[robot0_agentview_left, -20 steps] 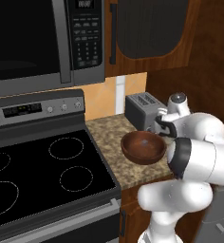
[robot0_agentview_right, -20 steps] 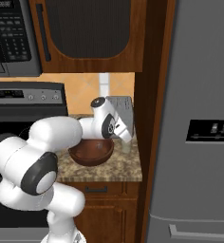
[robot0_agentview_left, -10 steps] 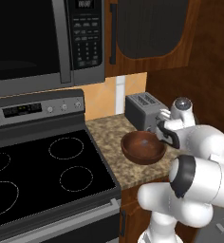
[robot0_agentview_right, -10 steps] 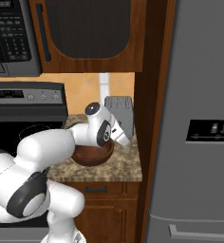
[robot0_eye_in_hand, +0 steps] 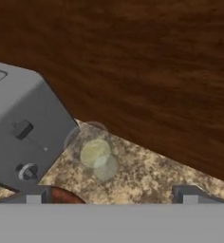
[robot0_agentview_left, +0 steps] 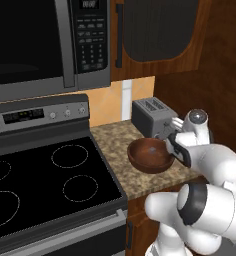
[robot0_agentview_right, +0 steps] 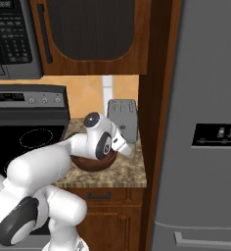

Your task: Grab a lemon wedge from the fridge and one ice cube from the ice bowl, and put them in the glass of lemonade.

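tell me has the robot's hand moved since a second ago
Yes. In the left base view the gripper has swung slightly down and right, from beside the toaster front to past the ice bowl's right rim.

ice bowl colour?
Dark reddish-brown wood, the ice bowl shows best in the left base view.

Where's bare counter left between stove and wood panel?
Little room. The bowl fills the counter's middle, the toaster the back, with the glass squeezed between toaster and wood panel. Free: a strip along the stove left of the bowl, the front edge below it, and a granite patch right of the glass by the panel.
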Controlling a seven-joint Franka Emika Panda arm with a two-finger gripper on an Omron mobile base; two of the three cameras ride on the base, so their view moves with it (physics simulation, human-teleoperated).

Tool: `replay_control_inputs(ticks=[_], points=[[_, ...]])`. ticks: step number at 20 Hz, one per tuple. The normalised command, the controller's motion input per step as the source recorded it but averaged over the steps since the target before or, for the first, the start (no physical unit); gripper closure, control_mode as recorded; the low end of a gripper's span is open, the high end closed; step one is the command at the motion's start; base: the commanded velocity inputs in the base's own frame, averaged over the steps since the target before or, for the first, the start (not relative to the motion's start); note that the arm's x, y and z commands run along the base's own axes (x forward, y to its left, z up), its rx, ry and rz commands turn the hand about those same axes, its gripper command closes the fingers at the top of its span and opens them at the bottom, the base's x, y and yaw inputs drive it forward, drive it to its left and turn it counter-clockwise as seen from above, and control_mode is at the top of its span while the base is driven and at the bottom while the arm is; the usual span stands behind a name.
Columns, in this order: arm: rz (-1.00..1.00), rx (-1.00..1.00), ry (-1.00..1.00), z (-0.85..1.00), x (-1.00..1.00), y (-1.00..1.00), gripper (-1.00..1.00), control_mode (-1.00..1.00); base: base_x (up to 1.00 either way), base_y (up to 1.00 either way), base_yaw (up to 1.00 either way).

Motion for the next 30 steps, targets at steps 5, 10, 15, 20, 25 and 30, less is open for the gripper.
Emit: replay_control_inputs(ticks=[5,10,15,20,25,30], points=[[0.00,0.00,-0.06,0.01,-0.22,0.00,-1.00,-1.00,0.00,0.00,0.00],[0.02,0.01,-0.07,0.05,-0.17,0.15,-1.00,-1.00,0.00,0.00,0.00],[0.00,0.00,0.12,0.68,0.00,0.28,-1.00,-1.00,0.00,0.00,0.00],[0.11,0.01,0.32,1.00,-0.27,0.28,-1.00,-1.00,0.00,0.00,0.00],[0.35,0.04,0.45,0.65,-0.62,0.25,-1.00,-1.00,0.00,0.00,0.00],[0.41,0.05,0.01,-0.61,-0.92,0.33,-1.00,-1.00,0.00,0.00,0.00]])
